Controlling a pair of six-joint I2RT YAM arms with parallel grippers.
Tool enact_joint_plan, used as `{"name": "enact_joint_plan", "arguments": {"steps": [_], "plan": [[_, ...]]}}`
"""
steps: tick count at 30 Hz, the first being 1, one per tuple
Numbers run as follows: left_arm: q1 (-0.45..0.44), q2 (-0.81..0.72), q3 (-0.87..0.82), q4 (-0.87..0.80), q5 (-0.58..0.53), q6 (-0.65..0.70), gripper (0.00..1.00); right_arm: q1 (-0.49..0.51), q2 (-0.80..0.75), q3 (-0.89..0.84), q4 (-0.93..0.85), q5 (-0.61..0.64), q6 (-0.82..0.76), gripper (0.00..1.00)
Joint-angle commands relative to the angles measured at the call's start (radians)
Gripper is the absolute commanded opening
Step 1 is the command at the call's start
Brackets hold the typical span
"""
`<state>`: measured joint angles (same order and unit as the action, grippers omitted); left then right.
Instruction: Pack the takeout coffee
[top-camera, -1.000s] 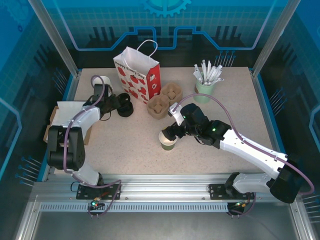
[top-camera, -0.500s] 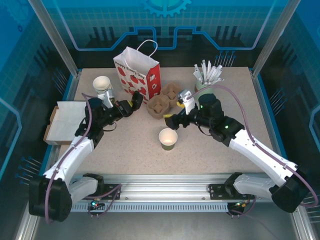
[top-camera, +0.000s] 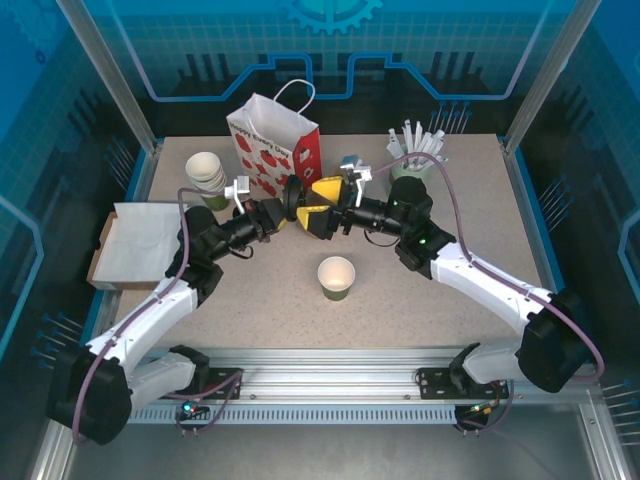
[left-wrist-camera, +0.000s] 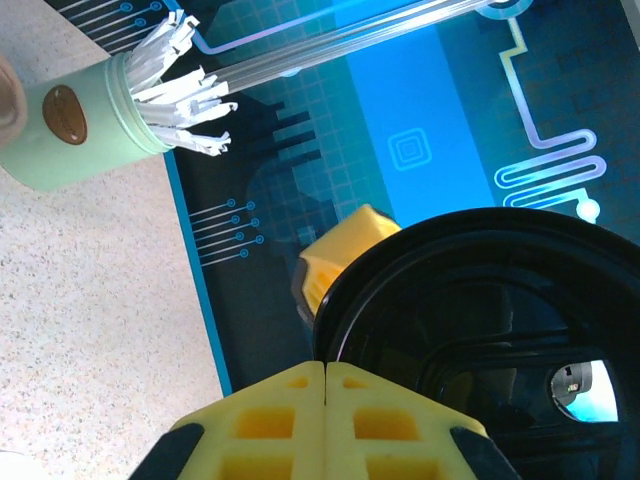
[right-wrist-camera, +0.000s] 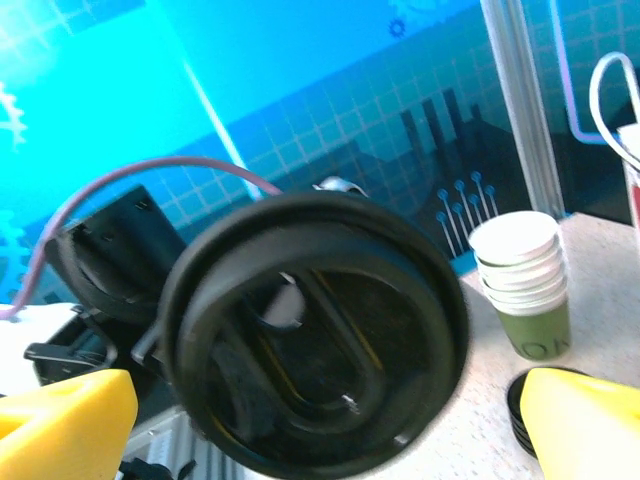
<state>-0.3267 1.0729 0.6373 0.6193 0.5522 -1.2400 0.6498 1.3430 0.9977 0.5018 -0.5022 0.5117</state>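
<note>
Nearest the arm bases, the cup (top-camera: 336, 277) stands upright on the table (top-camera: 250, 300), olive green, its white inside showing and nothing covering its mouth; neither claw touches it. Just behind it and above the table the two arms meet tip to tip. The left claw (top-camera: 283, 212) is closed, its yellow fingers pressed together on the rim of the black lid (top-camera: 293, 200), which it holds on edge in the air; the left wrist view shows the fingers meeting at the lid's edge. The right claw (top-camera: 322, 205) faces it with its fingers spread wide, one to either side of the lid. The right wrist view shows the lid's round face between those two yellow tips, with a gap on each side; whether either tip touches the lid I cannot tell. Left of the arms, at the table's edge, lies a white sheet (top-camera: 135, 235). Farther back stands the red-and-white bag (top-camera: 275, 145), upright and open at the top. A stack of cups (top-camera: 205, 170) stands to its left, and a mint cup (top-camera: 410, 172) of white sticks (top-camera: 415, 140) to its right.
</note>
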Motion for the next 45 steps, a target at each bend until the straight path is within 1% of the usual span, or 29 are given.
{"name": "enact_joint_plan", "arguments": {"steps": [1,7,11,16,19,32,36,43,45], "plan": [[-0.011,0.001,-0.008,0.091,0.022,-0.057,0.05,0.017,0.006,0.004,0.093,-0.021,0.052,1.0],[-0.016,0.0,-0.01,0.072,0.018,-0.036,0.04,0.022,0.011,0.035,-0.005,0.037,0.042,1.0],[-0.018,0.001,-0.01,0.062,0.016,-0.027,0.04,0.029,0.022,0.043,0.013,0.016,0.057,1.0],[-0.021,-0.003,-0.007,0.046,0.012,-0.016,0.04,0.045,0.022,0.062,-0.023,0.027,0.04,1.0],[-0.023,-0.007,-0.002,0.031,0.011,-0.004,0.04,0.047,0.023,0.066,-0.03,0.035,0.038,0.98],[-0.028,-0.015,0.008,0.003,0.012,0.02,0.04,0.053,0.053,0.091,-0.051,0.033,0.042,0.8],[-0.029,-0.014,0.008,-0.002,0.009,0.026,0.04,0.054,0.061,0.096,-0.052,0.034,0.045,0.78],[-0.031,-0.012,0.007,-0.016,0.005,0.034,0.05,0.053,0.047,0.085,-0.062,0.062,0.038,0.65],[-0.03,-0.009,0.005,-0.016,0.002,0.039,0.06,0.052,0.042,0.083,-0.067,0.066,0.035,0.63]]}}
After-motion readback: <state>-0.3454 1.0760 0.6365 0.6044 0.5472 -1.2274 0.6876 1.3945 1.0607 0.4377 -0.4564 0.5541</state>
